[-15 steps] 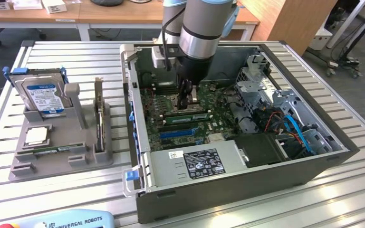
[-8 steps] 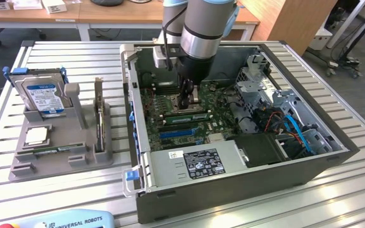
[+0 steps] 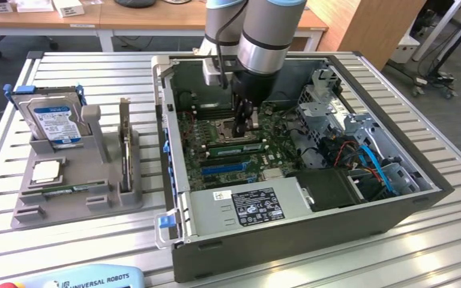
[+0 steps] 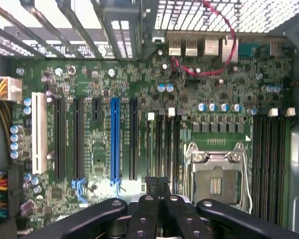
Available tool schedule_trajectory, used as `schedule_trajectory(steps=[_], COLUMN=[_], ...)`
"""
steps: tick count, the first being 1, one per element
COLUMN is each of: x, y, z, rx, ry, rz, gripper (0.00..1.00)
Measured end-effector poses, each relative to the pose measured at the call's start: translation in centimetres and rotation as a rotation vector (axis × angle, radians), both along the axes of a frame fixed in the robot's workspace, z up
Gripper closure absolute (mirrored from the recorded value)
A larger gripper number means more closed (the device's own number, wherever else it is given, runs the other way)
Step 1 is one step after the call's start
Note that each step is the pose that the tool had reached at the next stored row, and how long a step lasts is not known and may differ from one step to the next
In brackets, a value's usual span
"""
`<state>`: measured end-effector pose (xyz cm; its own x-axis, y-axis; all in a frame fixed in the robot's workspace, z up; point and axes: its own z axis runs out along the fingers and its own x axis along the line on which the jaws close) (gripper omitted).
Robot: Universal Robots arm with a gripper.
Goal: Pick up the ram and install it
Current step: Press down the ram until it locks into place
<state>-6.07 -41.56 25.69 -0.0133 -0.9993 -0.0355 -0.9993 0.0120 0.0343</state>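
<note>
inside the open dark grey computer case (image 3: 295, 240), over the green motherboard (image 4: 139, 74): black claw (image 3: 245, 122) pressed together, pinching nothing.

hovering near the silver processor socket (image 4: 217, 179), fingertips (image 4: 152, 182) touching each other. well apart, outside the case toward the exterior view's left: thin green ram stick (image 3: 66, 189), lying flat in the grey plastic parts holder (image 3: 78, 207) on the slatted metal tabletop (image 3: 94, 78), long axis running roughly across the exterior view, not yet picked up.
</note>
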Motion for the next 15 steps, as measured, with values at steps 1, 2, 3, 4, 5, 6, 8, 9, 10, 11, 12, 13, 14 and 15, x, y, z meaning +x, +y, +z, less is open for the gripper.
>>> schedule_trajectory(steps=[1, 2, 3, 4, 5, 6, 8, 9, 10, 11, 12, 13, 14, 15], x=[0.2, 0.4, 0.6, 0.7, 1.7, 1.7, 1.7, 1.7, 1.7, 1.7, 1.7, 1.7, 1.7, 1.7], y=[0.0, 0.0, 0.0, 0.0, 0.0, 0.0, 0.0, 0.0, 0.0, 0.0, 0.0, 0.0, 0.0, 0.0], z=[0.0, 0.0, 0.0, 0.0, 0.0, 0.0, 0.0, 0.0, 0.0, 0.0, 0.0, 0.0, 0.0, 0.0], rx=[0.0, 0.0, 0.0001, 0.0001, 0.0001, 0.0001, 0.0001, 0.0001, 0.0001, 0.0001, 0.0001, 0.0001, 0.0, 0.0001], ry=[0.0001, 0.0003, 0.0005, 0.0005, 0.0008, 0.0008, 0.0007, 0.0007, 0.0008, 0.0008, 0.0008, 0.0008, 0.0008, 0.0007], rz=[0.0, 0.0, 0.0, 0.0, 0.0, 0.0, 0.0, 0.0, 0.0, 0.0, 0.0, 0.0, 0.0, 0.0], gripper=[0.9, 0.9, 0.9, 0.9, 0.9, 0.9, 0.9, 0.9, 0.9, 0.9, 0.9, 0.9, 0.9, 0.9])
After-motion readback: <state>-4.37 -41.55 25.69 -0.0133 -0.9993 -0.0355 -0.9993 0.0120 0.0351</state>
